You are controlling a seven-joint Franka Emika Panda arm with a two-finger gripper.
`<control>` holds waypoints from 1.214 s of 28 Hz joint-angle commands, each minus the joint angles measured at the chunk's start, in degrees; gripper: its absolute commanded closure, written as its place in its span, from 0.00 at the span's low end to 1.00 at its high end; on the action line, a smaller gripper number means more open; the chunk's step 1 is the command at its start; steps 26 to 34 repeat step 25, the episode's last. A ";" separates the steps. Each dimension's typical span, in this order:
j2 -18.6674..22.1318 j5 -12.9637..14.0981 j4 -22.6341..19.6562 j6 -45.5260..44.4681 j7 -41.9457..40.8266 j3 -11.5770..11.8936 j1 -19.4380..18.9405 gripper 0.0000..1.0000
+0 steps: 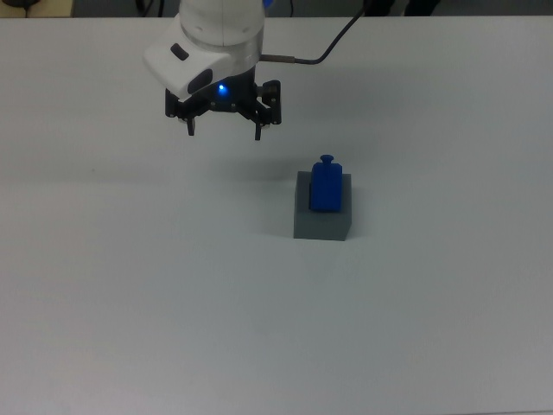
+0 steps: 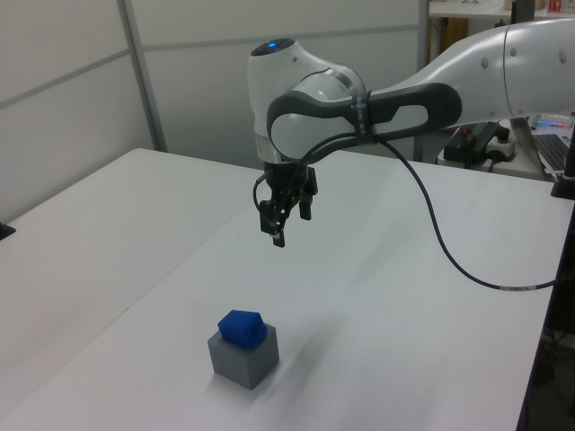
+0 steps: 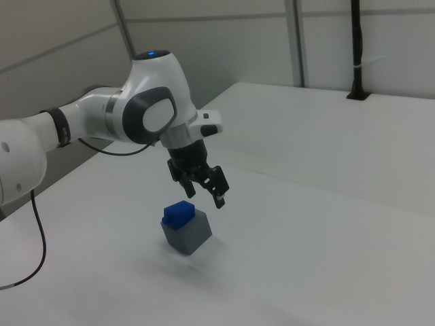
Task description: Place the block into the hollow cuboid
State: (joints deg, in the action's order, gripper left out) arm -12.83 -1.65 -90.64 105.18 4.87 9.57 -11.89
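White tabletop (image 1: 130,303) fills your working area, matte and pale in all three views. Take the hollow cuboid (image 1: 322,223) as your landmark: it rests flat on the table, a grey box well forward of the arm's base.

Your Franka arm (image 2: 467,72) is the next largest thing, white with dark grey joint bands, reaching in from the left view's right side. A black cable (image 2: 449,251) hangs from its wrist and trails across the table behind the cuboid. A small blue light (image 1: 223,89) glows on the hand just above the fingers.

Your gripper (image 1: 225,131) hangs in the air above the table, up and toward the top view's left of the cuboid, well apart from it. Its two black fingers (image 1: 258,130) point downward and stand spread apart, with nothing between them. In the right view the gripper (image 3: 206,191) shows just above and to the right view's right of the cuboid (image 3: 187,233), not touching it.

The block (image 1: 326,187), bright blue, lies on top of the cuboid, and it rises above the grey rim. Its little round knob (image 1: 326,160) points toward the far edge of the cuboid in the top view. In the left view the block (image 2: 242,328) looks slightly tilted on top of the cuboid (image 2: 243,358), rather than sunk flush.
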 commanded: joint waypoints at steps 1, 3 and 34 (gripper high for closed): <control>0.09 0.68 0.55 -1.65 -1.97 0.27 0.82 0.00; 0.09 0.68 0.55 -1.65 -1.97 0.27 0.91 0.00; 0.44 0.59 0.64 -1.65 -1.97 0.36 1.17 0.00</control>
